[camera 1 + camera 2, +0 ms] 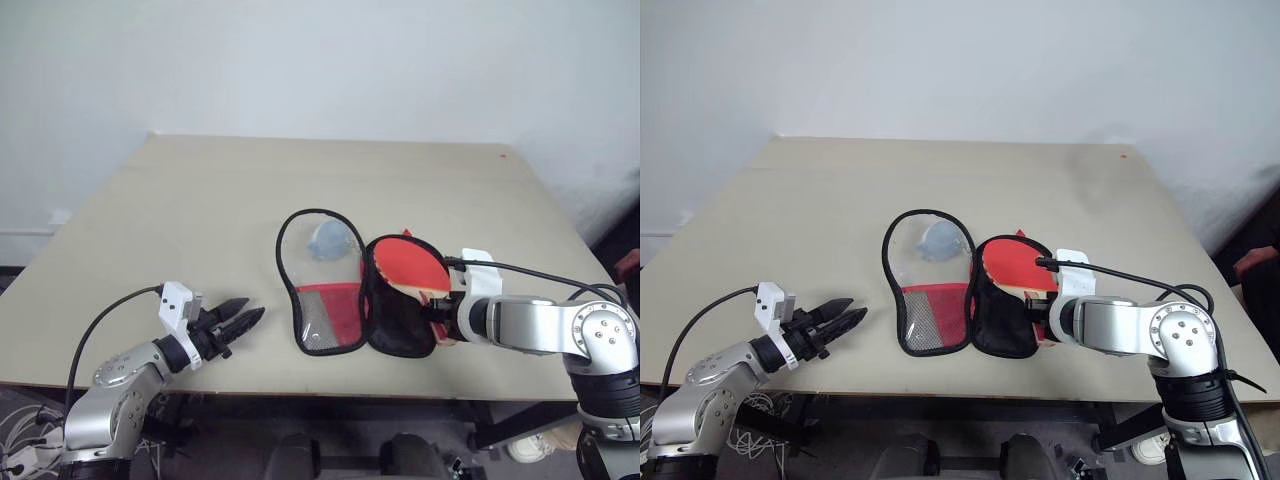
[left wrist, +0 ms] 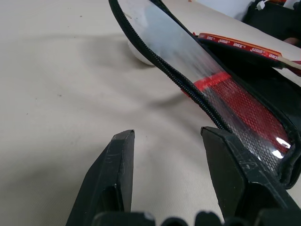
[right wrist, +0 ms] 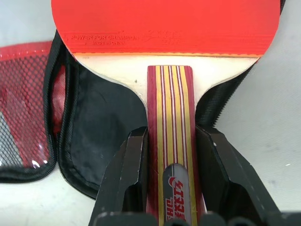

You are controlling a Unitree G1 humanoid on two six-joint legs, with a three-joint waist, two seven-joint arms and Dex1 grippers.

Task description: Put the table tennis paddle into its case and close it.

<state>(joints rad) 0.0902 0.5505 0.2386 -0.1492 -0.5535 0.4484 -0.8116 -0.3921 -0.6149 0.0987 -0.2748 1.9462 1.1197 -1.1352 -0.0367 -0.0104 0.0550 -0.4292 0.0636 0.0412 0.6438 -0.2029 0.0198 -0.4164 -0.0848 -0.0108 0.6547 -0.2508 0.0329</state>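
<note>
Paddle (image 1: 410,268) sits right of centre, handle clamped in the right gripper (image 3: 171,155), blade over the open case (image 1: 345,300) lying unzipped on the tabletop (image 1: 200,200); left gripper (image 1: 238,322), lower left, stands apart, empty.

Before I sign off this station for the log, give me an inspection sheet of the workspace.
Surface: pale wooden table, with a small red mark near its far right corner.
Job's things: the case lies unzipped and spread open flat; the table tennis paddle, red face up, is held over its black half.
Clutter: a pale blue-grey wad of cloth lies under the case's clear side.
Grippers: right gripper shut on the paddle's handle; left gripper open, holding nothing, just left of the case.
Cables: a black cable runs along the right arm, another along the left.
Surroundings: white wall behind; chair backs and loose cables below the table's near edge.
</note>
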